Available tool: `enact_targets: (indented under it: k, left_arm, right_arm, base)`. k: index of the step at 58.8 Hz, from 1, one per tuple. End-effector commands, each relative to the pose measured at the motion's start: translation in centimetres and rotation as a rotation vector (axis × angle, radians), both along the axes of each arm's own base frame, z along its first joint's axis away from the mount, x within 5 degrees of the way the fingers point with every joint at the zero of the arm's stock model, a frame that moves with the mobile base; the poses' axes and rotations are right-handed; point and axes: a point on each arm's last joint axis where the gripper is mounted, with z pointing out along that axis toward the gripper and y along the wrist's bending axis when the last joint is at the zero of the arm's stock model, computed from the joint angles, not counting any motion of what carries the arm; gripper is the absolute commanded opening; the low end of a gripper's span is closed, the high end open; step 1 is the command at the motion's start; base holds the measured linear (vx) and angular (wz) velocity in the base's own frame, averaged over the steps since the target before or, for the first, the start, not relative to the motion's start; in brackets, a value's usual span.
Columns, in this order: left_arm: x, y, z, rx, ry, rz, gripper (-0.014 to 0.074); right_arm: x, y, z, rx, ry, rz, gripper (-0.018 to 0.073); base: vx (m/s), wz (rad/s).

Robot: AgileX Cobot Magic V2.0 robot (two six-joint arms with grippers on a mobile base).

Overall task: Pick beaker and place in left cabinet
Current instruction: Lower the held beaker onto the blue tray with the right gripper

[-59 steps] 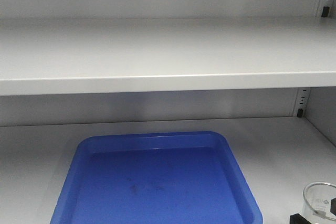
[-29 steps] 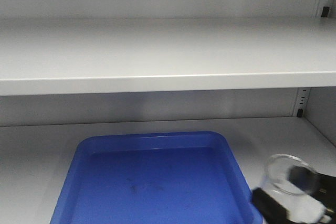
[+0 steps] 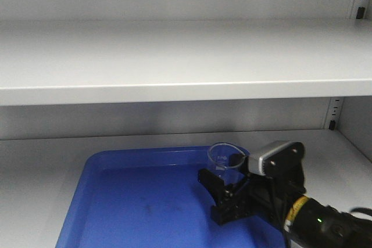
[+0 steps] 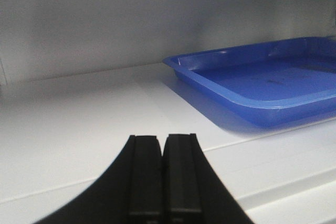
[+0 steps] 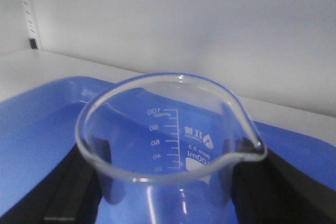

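White graduations reading 100, 80, 60 and 40 are printed on the beaker (image 5: pixel 173 145), beside a small logo and "100ml"; seen through the glass in the right wrist view, the lower marks are hard to read.

At the left, the left pincer (image 4: pixel 163 174) is seen only in its own wrist view, its two black fingers pressed together with nothing between them, held low over the lower shelf (image 4: pixel 79 124) of the left cabinet (image 3: pixel 174 56). The blue tray (image 4: pixel 252 85) lies at about 2 o'clock from it.

Toward the right, the right pincer (image 3: pixel 224 187) is reached in from 4 o'clock of the front view, above the tray's right half, and the beaker is gripped upright between its black fingers (image 5: pixel 71 192), spout turned to 3 o'clock in the wrist view. The beaker's base is cut off or hidden, so contact with the tray cannot be told. The arm behind is cut by the frame edge.
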Motion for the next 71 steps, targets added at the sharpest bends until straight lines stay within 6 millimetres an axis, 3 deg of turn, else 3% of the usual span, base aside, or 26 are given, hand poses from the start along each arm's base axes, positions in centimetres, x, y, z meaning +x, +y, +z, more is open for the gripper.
enact_targets:
  k: [1,19,29,38,58,64,71]
  left_arm:
    - [-0.1,0.0,0.3,-0.032,-0.082,-0.004,0.0001]
    - [-0.1,0.0,0.3,-0.032,-0.082,-0.004,0.0001]
    - [-0.1,0.0,0.3,-0.032,-0.082,-0.004,0.0001]
    - [-0.1,0.0,0.3,-0.032,-0.082,-0.004,0.0001]
    - [-0.1,0.0,0.3,-0.032,-0.082,-0.004,0.0001]
    - [-0.1,0.0,0.3,-0.032,-0.082,-0.004,0.0001]
    - [-0.1,0.0,0.3,-0.032,-0.082,-0.004,0.0001]
  right_arm:
    - [1.4,0.3,2.4,0.057,-0.086,-0.005,-0.0004]
    - [2.3,0.3,0.9,-0.013,0.003,-0.040,0.0004]
    - [2.3,0.3,0.9,-0.014,0.001,-0.039,0.0062]
    - [2.3,0.3,0.9,-0.014,0.000,-0.039,0.0194]
    - [2.3,0.3,1.0,-0.001,-0.002,-0.044,0.0632]
    - [2.2,0.3,1.4,0.012,-0.023,-0.037,0.0684]
    - [1.7,0.2,2.7,0.030,-0.060,-0.036,0.0682]
  base:
    - [0.00,0.00]
    - [0.00,0.00]
    - [0.00,0.00]
    - [0.00,0.00]
    - [0.00,0.00]
    - [0.00,0.00]
    - [0.00,0.00]
